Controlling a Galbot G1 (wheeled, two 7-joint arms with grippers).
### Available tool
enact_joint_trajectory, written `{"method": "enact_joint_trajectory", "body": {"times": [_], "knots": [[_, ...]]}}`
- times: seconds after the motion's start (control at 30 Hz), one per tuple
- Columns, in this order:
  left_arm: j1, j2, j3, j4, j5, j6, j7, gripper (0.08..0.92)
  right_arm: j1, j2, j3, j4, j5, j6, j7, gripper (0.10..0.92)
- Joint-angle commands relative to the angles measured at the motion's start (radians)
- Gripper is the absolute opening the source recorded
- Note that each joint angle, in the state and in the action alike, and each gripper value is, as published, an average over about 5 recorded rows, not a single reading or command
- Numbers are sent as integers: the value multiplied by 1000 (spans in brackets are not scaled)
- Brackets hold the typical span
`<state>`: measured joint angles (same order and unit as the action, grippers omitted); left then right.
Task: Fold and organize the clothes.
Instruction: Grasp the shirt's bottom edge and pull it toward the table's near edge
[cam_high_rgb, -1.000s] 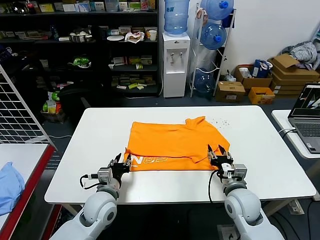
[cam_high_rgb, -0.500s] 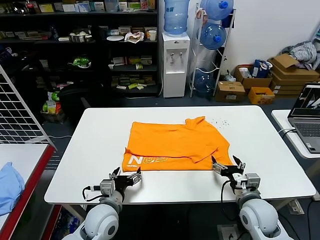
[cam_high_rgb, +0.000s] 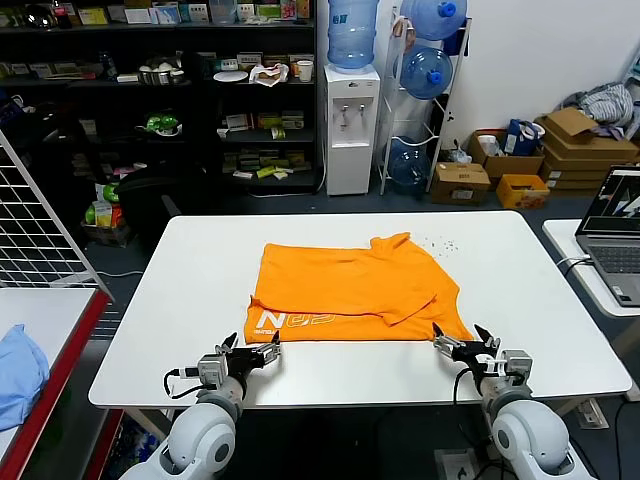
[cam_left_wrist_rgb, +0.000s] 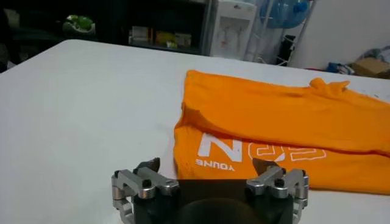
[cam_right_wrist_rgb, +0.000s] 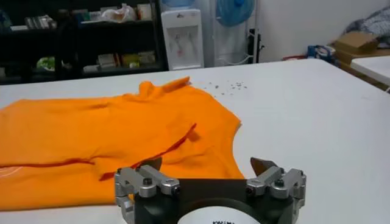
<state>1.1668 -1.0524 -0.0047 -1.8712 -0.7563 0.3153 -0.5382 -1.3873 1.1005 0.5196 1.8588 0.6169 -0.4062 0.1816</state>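
Nearest me, the left gripper and right gripper rest spread and empty just short of the soft, light, bright orange short-sleeved T-shirt, half-folded mid-bench. It looks floppy; pinch its near hem corners.

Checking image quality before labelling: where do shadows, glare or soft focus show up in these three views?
Head view: even light, bright orange short-sleeved T-shirt sharp, faint shadows under both grippers on the white table. Left wrist view: shelves behind soft, white lettering readable. Right wrist view: background soft, no glare.
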Motion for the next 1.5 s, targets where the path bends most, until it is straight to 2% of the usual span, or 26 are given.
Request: {"method": "enact_joint_trajectory", "body": {"times": [0.03,0.23,0.4,1.13,1.3,1.5], "knots": [[-13,3,8,13,-10,4,2,921,11,-6,1,-26,18,-29,2,921],[-14,3,10,21,-10,4,4,921,27,-1,-10,-40,21,-34,0,900],[-15,2,12,23,-9,3,4,873,32,5,-15,-47,24,-35,-1,770],[-7,3,13,6,-1,-3,-3,246,-4,6,0,-2,32,7,2,149],[9,15,4,-41,-1,-2,-15,114,-45,-4,17,66,61,23,6,122],[66,56,-25,-117,-12,-1,-28,92,-142,-10,50,170,78,20,15,122]]}}
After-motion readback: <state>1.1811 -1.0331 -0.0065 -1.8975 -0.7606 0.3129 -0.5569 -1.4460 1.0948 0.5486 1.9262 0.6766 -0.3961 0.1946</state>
